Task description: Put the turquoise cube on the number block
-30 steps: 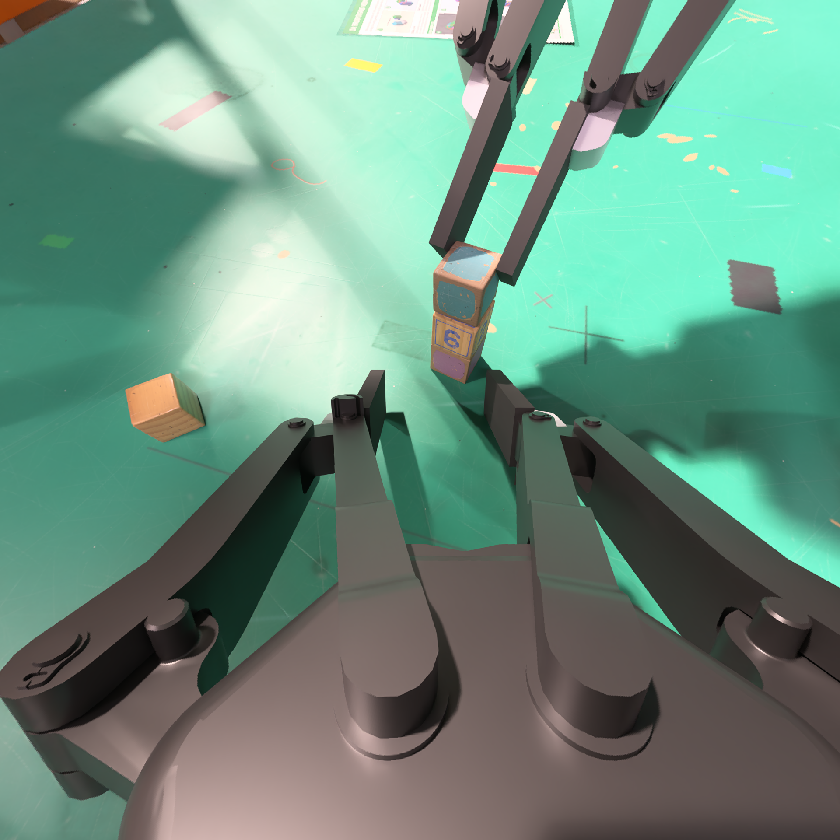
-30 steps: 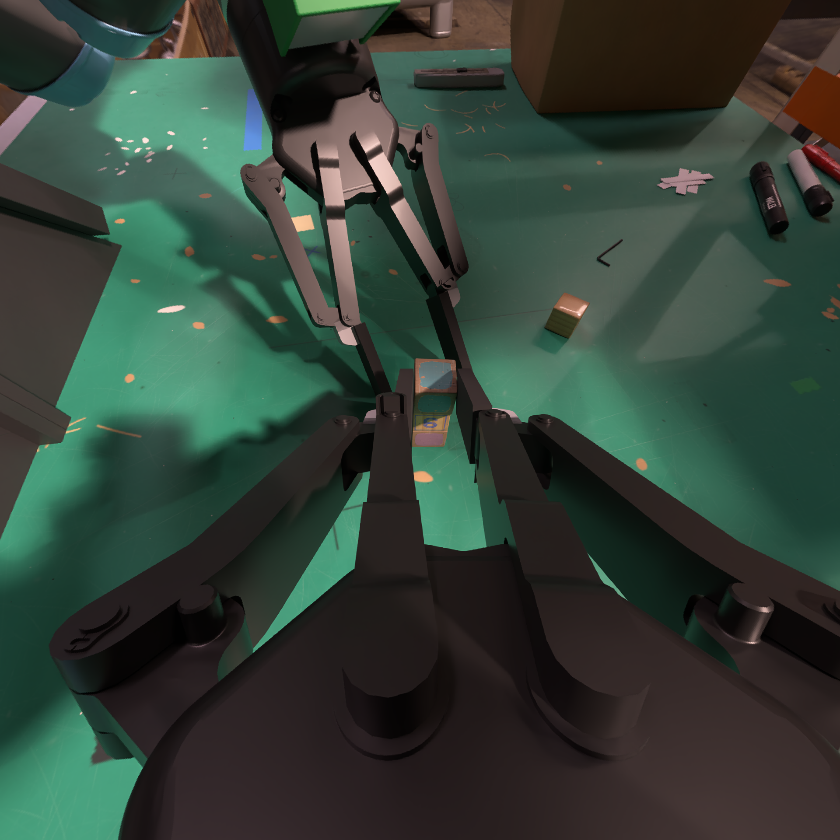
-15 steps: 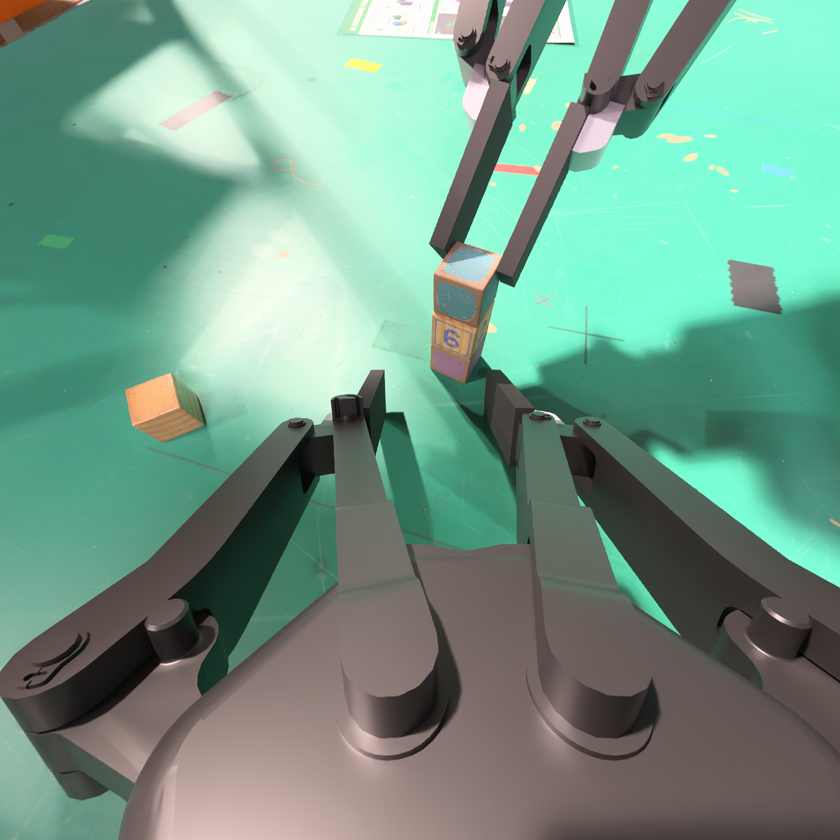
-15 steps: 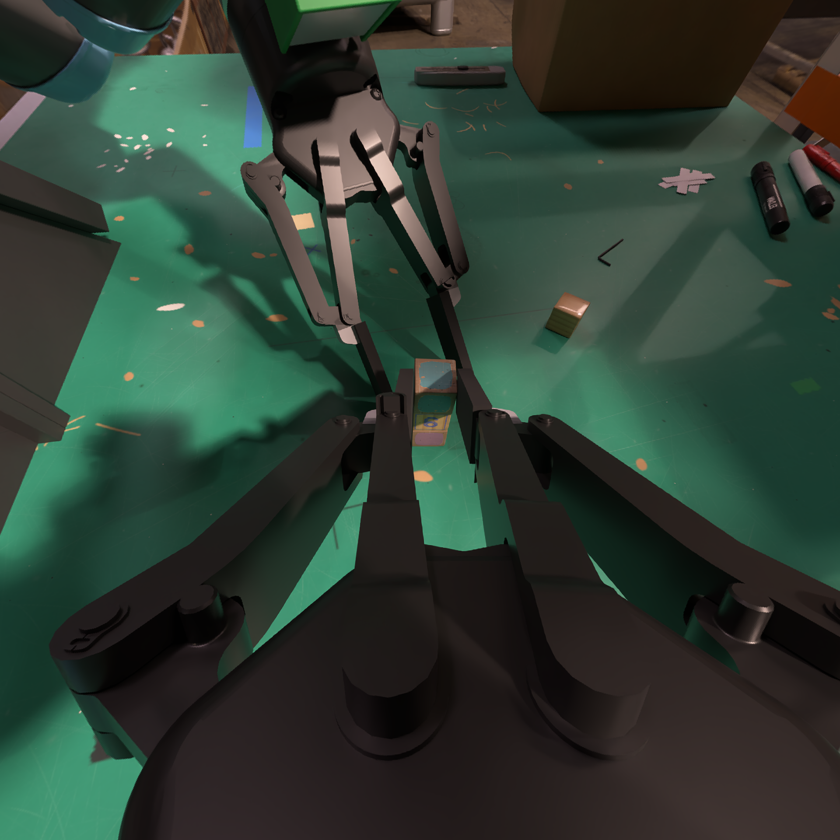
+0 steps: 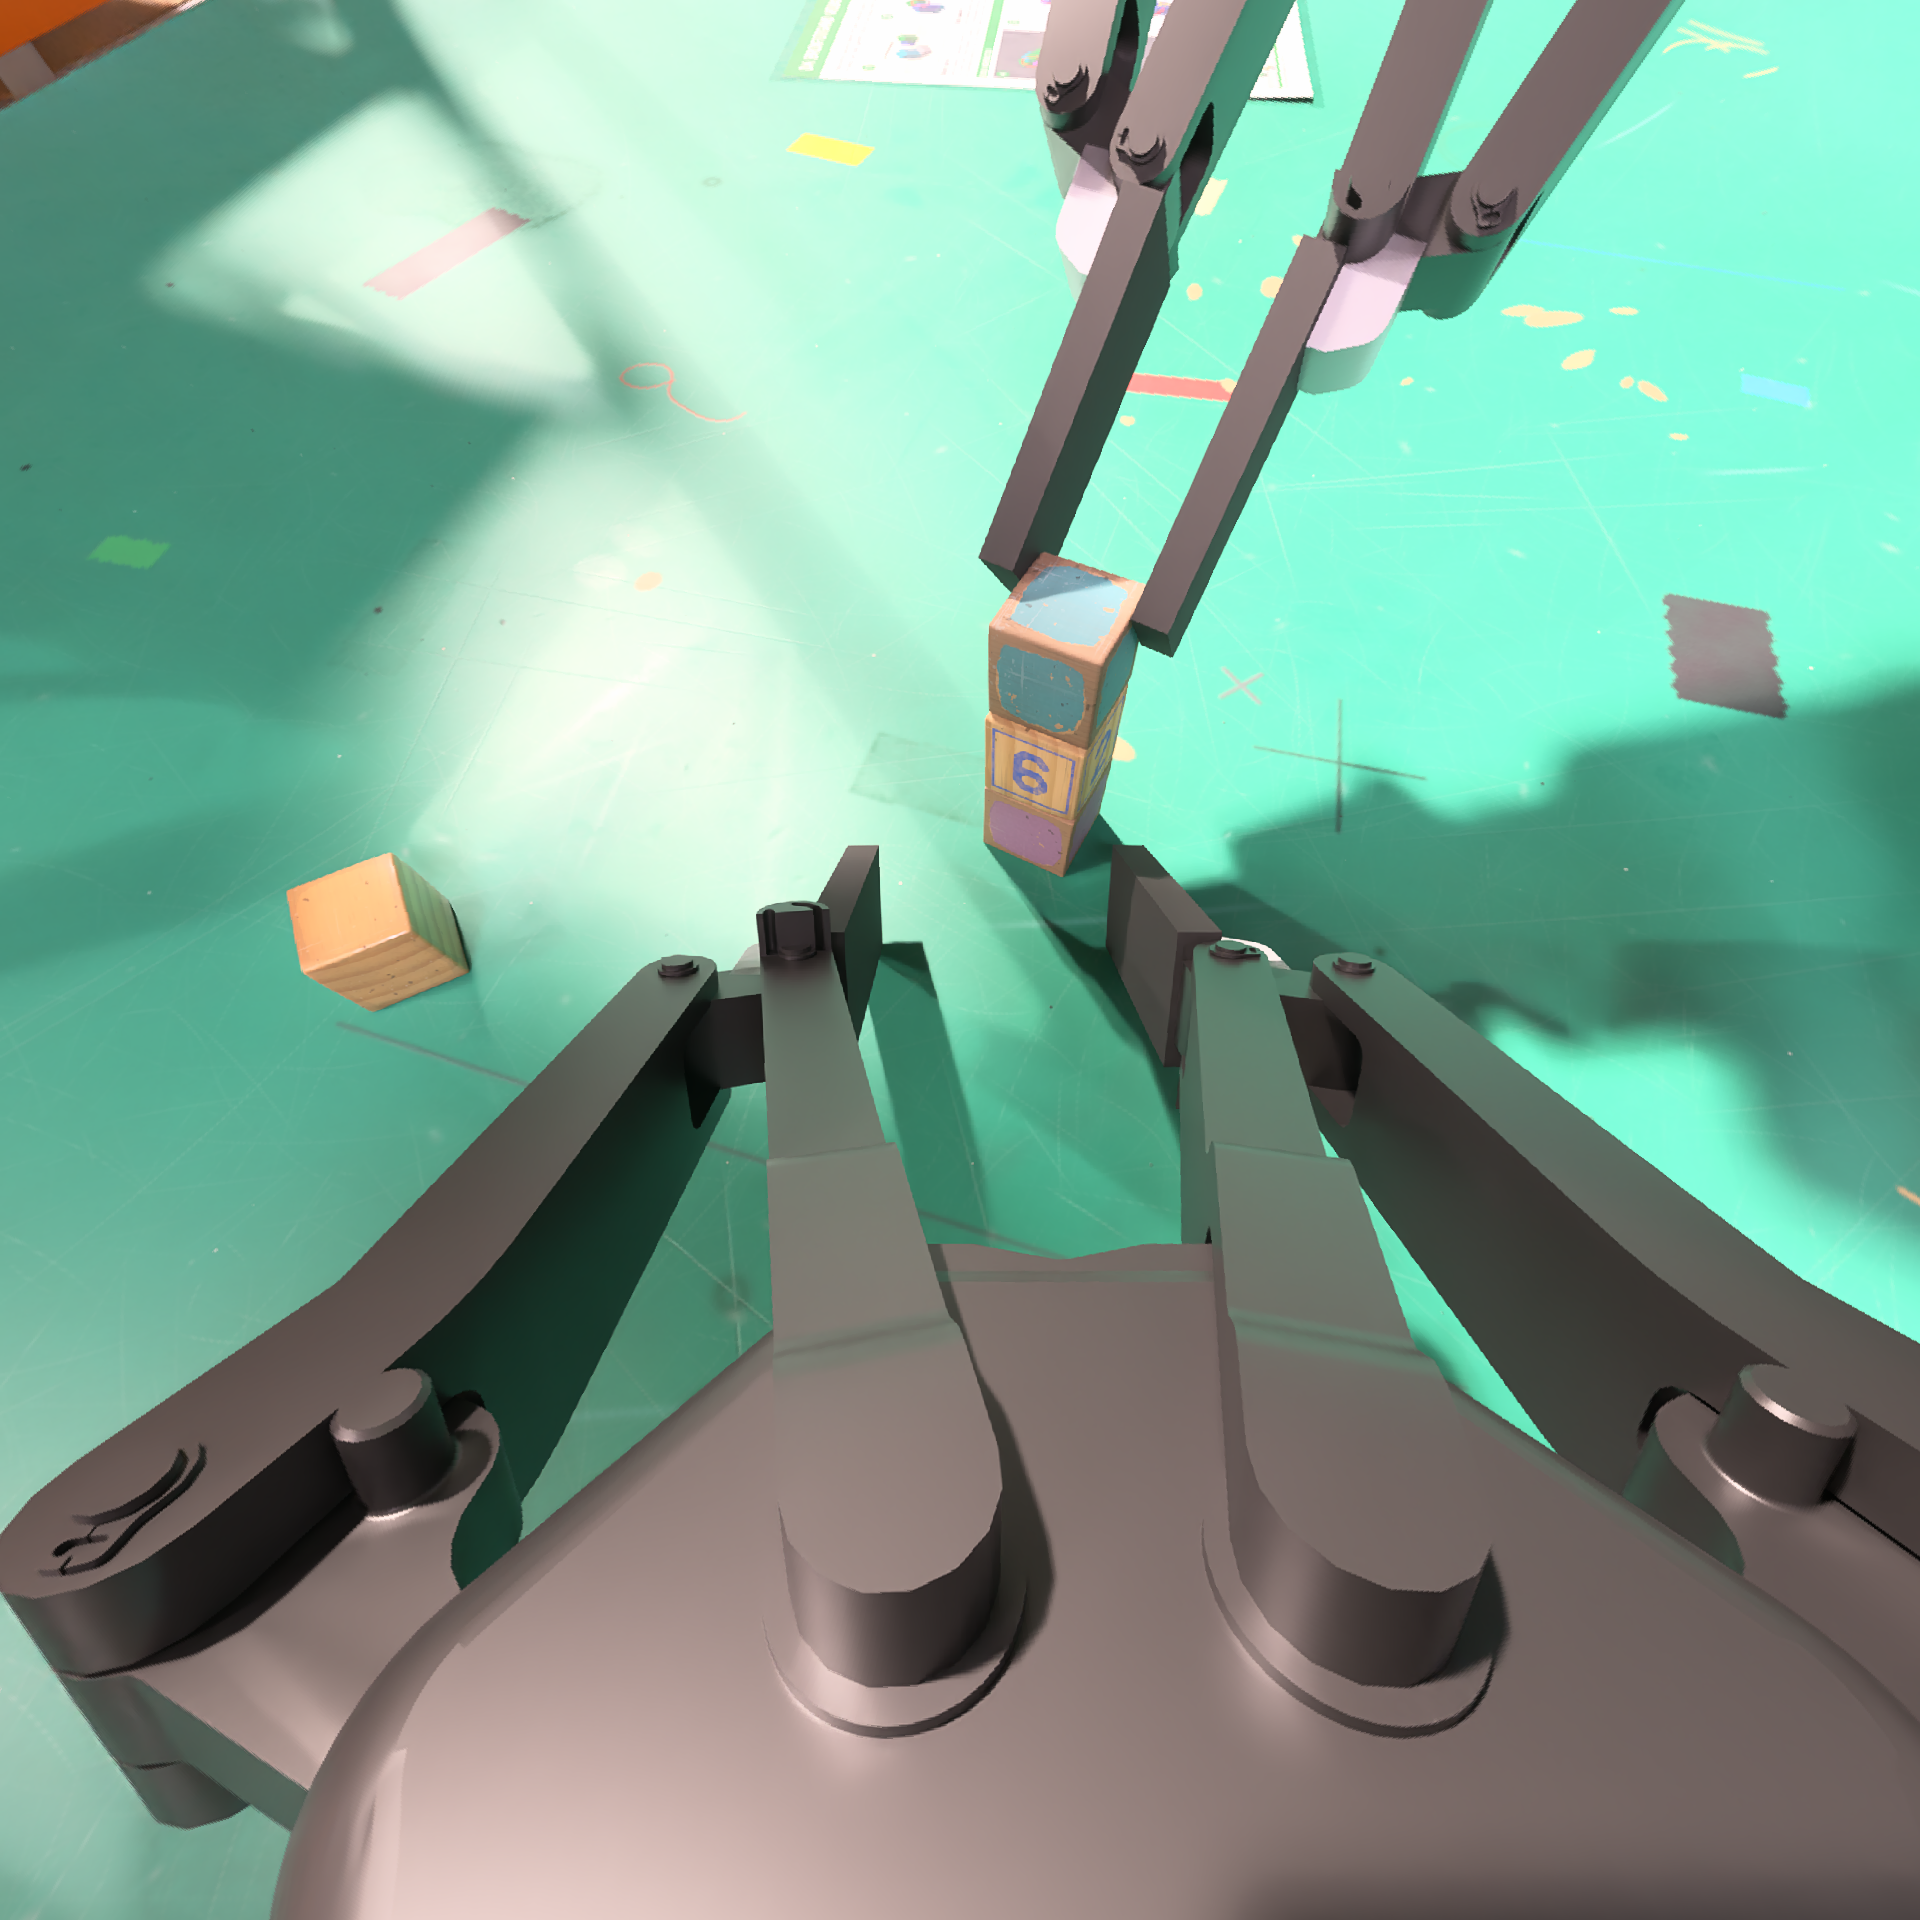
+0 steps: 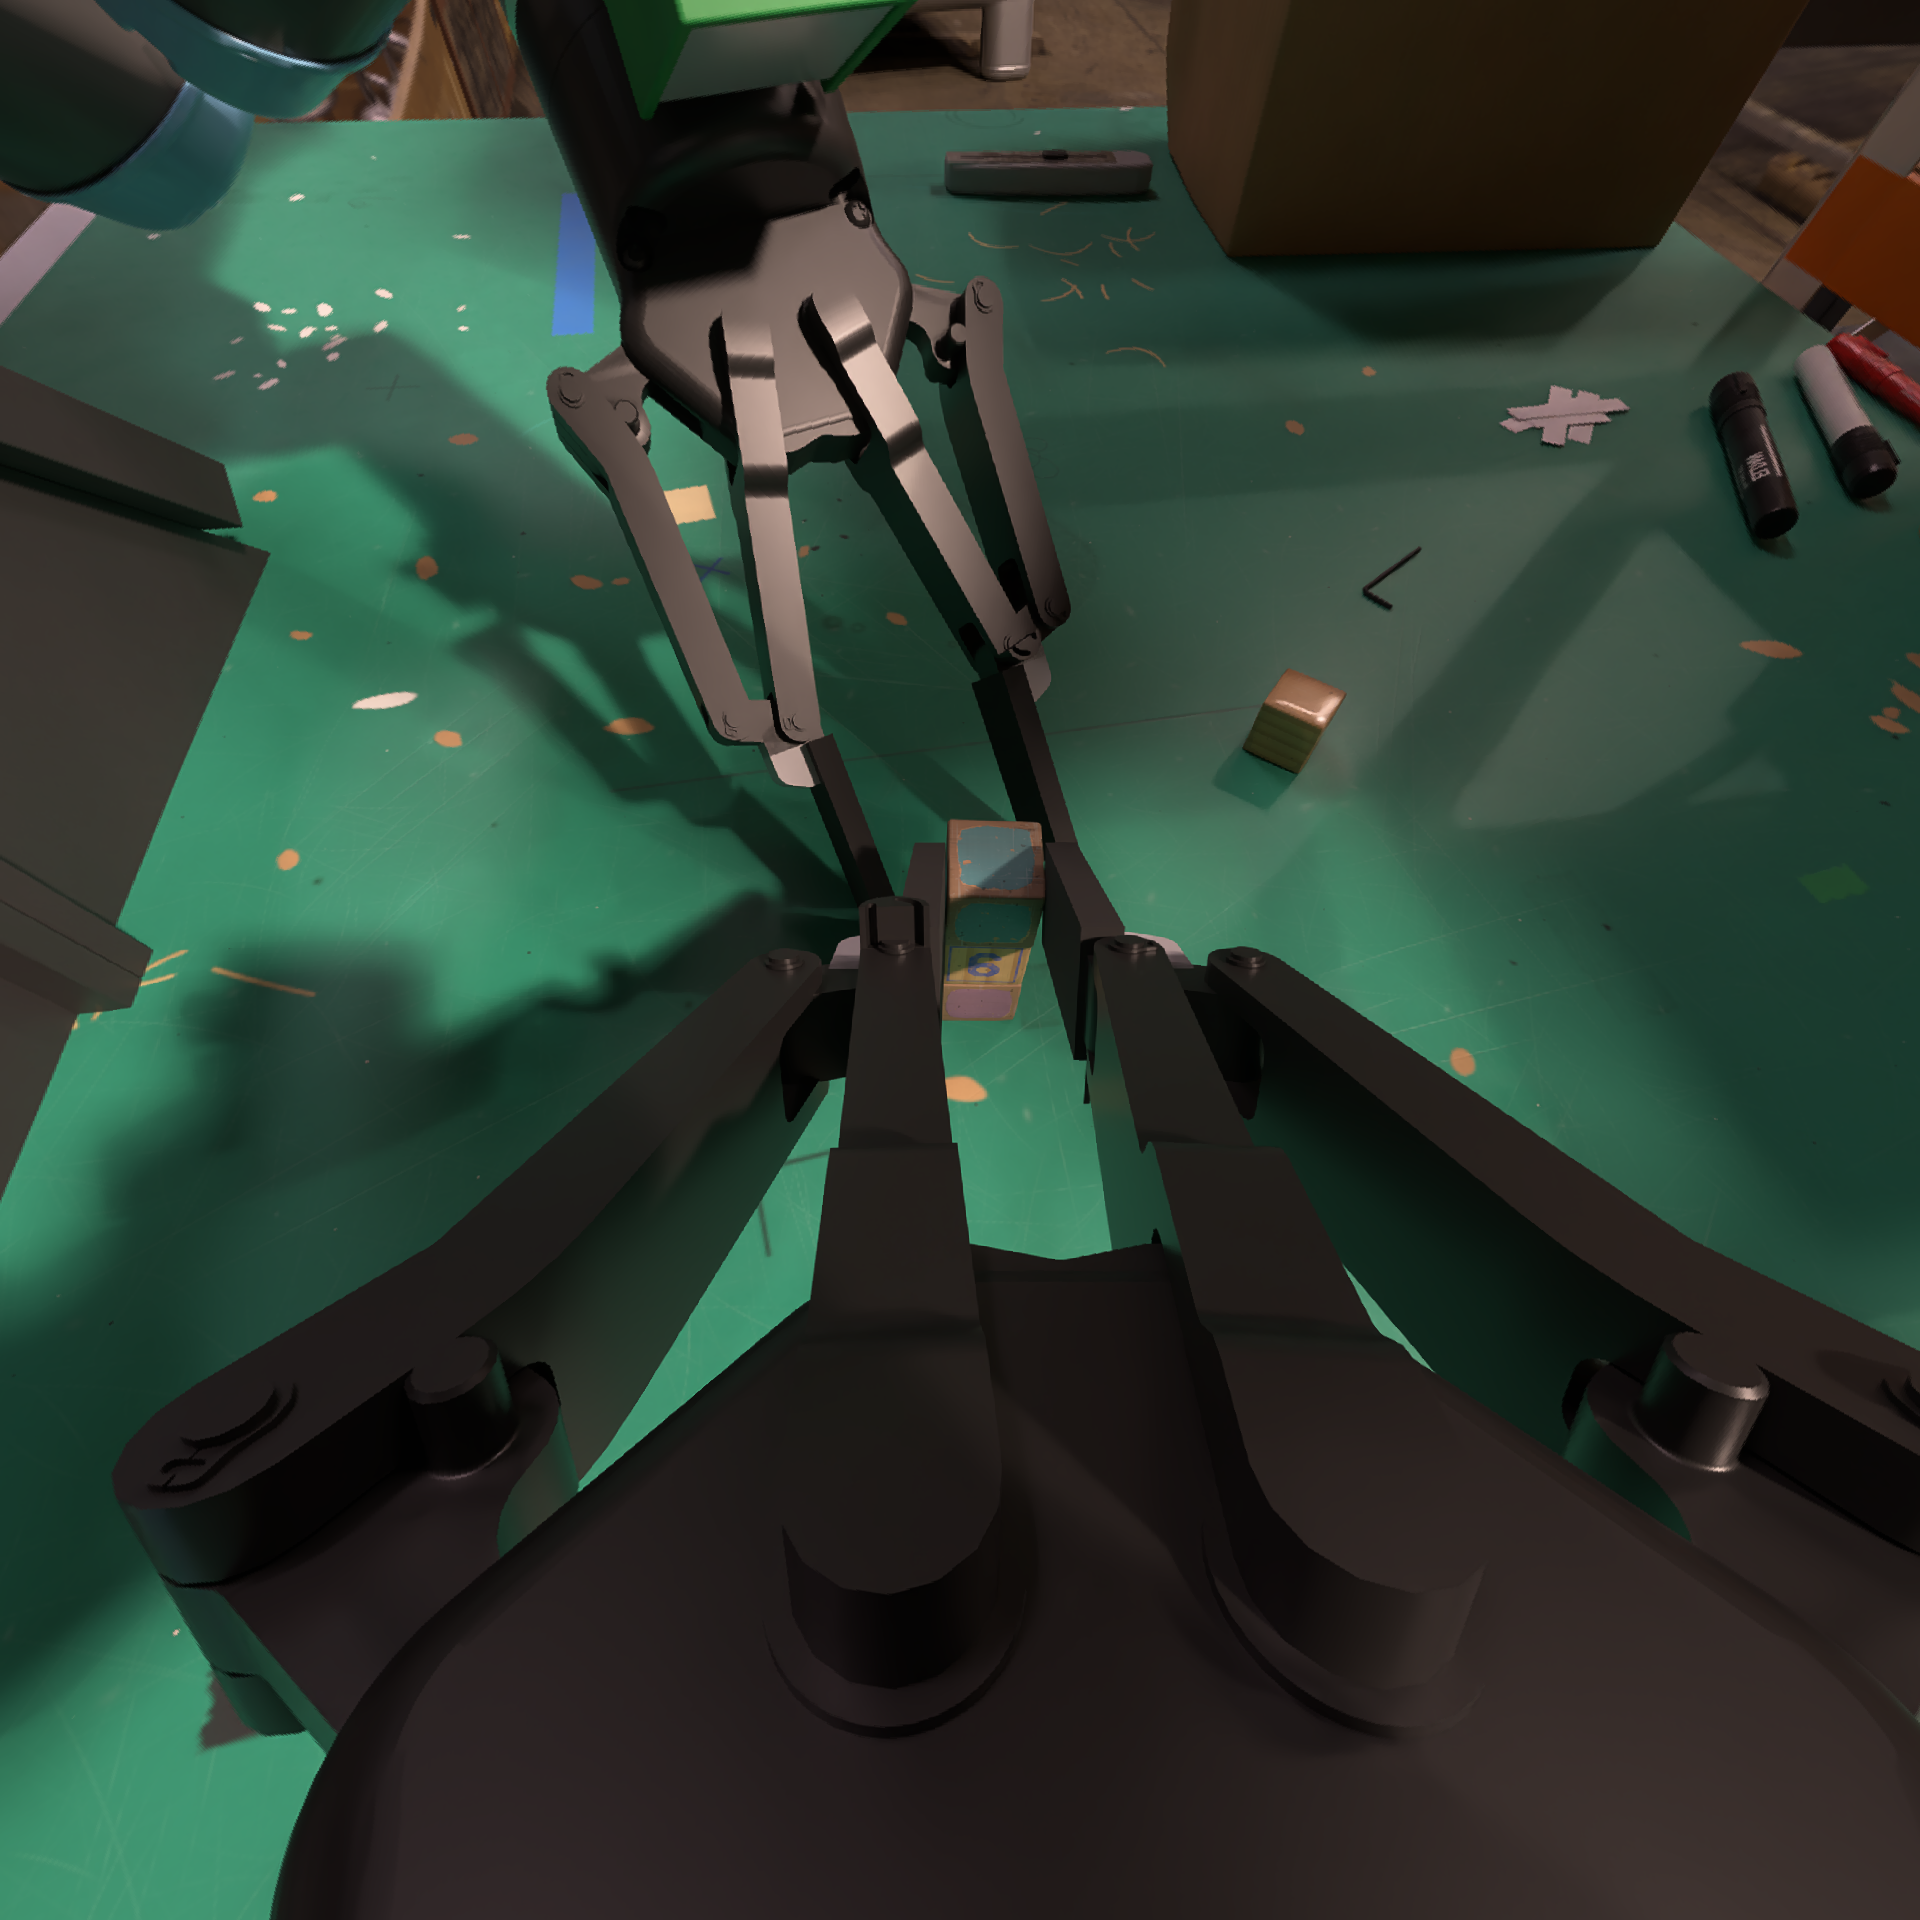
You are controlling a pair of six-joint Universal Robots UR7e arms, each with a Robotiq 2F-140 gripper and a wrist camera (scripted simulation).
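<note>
A stack of three cubes stands on the green table (image 5: 623, 623): the turquoise cube (image 5: 1044, 681) on top, the number block (image 5: 1029, 771) under it, and a purple-faced cube (image 5: 1023, 836) at the bottom. My right gripper (image 6: 995, 894) comes down from above and is shut on the turquoise cube (image 6: 997, 857), one finger against each side; it also shows in the left wrist view (image 5: 1091, 597). My left gripper (image 5: 997, 904) is open and empty, low over the table, just short of the stack's base. Its fingers (image 6: 831, 790) reach to the stack's far side in the right wrist view.
A plain wooden cube (image 5: 374, 930) lies alone on the table; it also shows in the right wrist view (image 6: 1294, 719). Markers (image 6: 1756, 457), an allen key (image 6: 1387, 580), a cardboard box (image 6: 1455, 125) and a dark grey box (image 6: 94, 675) stand at the edges.
</note>
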